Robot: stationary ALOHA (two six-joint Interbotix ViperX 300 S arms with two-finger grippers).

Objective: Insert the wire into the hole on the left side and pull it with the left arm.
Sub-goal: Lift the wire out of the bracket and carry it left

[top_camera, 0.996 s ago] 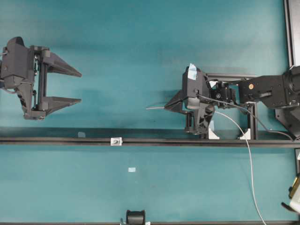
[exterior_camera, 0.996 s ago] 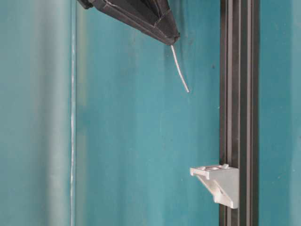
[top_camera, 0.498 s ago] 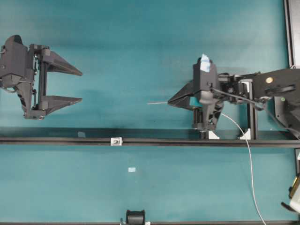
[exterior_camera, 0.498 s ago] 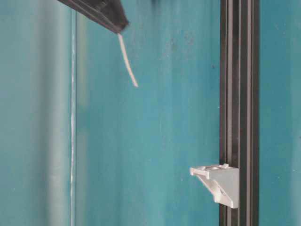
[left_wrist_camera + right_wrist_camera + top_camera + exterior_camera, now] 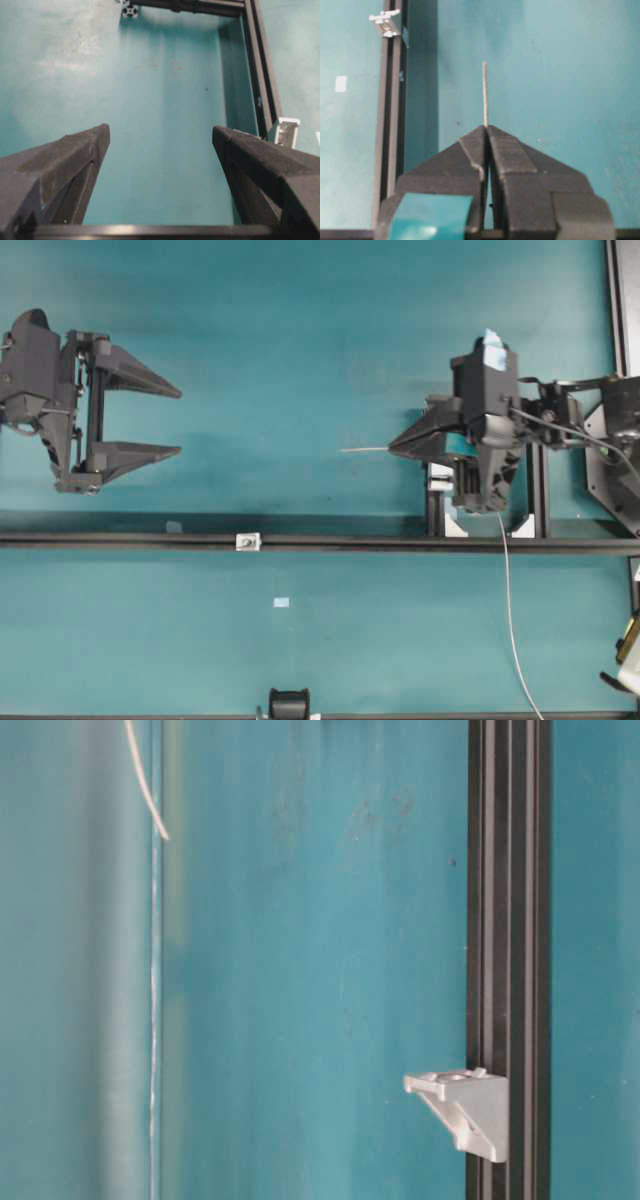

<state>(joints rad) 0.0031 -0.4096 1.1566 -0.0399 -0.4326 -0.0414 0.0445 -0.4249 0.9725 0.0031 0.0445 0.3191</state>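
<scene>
Overhead, we see our right gripper pinching the thin stiff wire between closed wedge fingers; our left gripper gapes wide, matte black.

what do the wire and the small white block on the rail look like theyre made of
Wire: probably thin metal or a stiff coated strand; pale grey, its tip standing straight. Block: likely plastic, possibly light metal; matte off-white with moulded-looking edges. Rail: seemingly black aluminium extrusion, with long grooves.

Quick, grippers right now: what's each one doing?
Left gripper: open, empty.
Right gripper: shut on the wire, its tip sticking out ahead.
</scene>
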